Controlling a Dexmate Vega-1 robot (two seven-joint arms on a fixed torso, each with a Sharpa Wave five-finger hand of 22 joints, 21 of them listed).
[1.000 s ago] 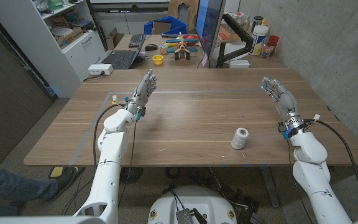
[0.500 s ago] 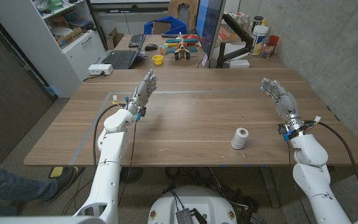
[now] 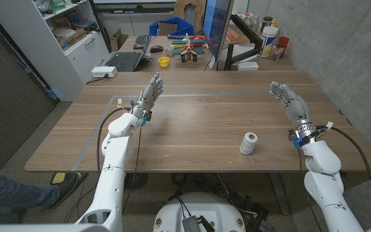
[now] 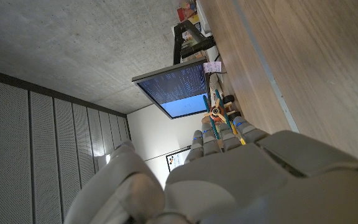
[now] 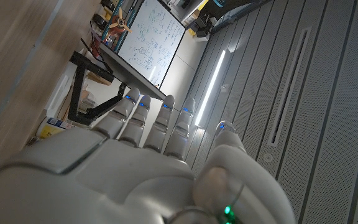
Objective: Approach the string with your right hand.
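A white spool of string point(image 3: 249, 143) stands upright on the wooden table point(image 3: 198, 122), near its front edge and right of the middle. My right hand point(image 3: 287, 99) is raised over the table's right side, farther back than the spool and to its right, fingers apart and holding nothing. My left hand point(image 3: 149, 93) is up at the left, fingers extended and empty. The palm of my right hand point(image 5: 142, 162) and the palm of my left hand point(image 4: 229, 174) show in their wrist views, fingers stretched out.
A monitor point(image 3: 219, 26) on an arm stands at the table's far edge. Behind it, a second desk carries a keyboard point(image 3: 126, 61), a yellow cup point(image 3: 163, 62) and a colourful toy plane. A concrete wall runs along the right. A person's leg point(image 3: 5, 193) is at lower left.
My right hand has crept slightly toward the left and toward the front. The left hand and the spool have not moved.
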